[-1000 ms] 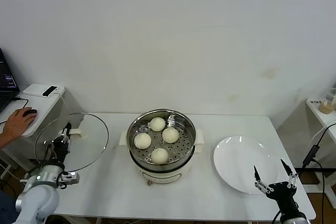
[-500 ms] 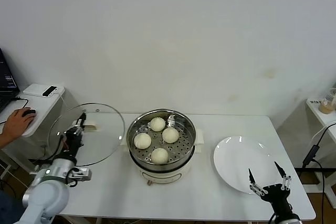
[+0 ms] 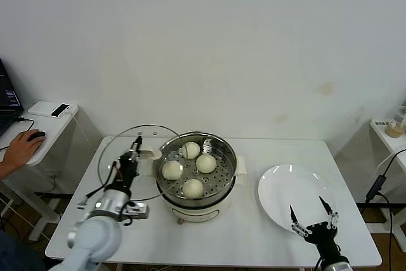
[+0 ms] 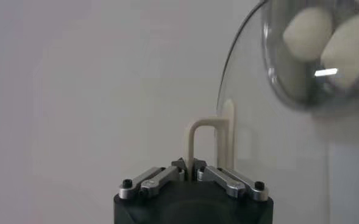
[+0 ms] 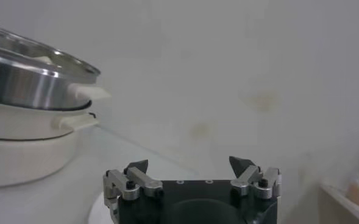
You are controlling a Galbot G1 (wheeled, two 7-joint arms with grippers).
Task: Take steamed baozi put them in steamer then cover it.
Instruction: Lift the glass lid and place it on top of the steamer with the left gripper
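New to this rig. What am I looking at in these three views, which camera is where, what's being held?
It is a two-armed robot at a white table.

The wide picture comes from its head, looking down. The other two come from cameras on each wrist, looking out past that arm's tool.

In the middle of the table stands a steel steamer with four baozi on its perforated tray. To its right lies a bare white plate.

The left tool is shut on the handle of the glass cover, holding it up beside the steamer's left edge, not yet on it. The left wrist view shows that cream handle pinched between the fingers.

The right tool is open and holds nothing, well above the table near the plate's front edge.
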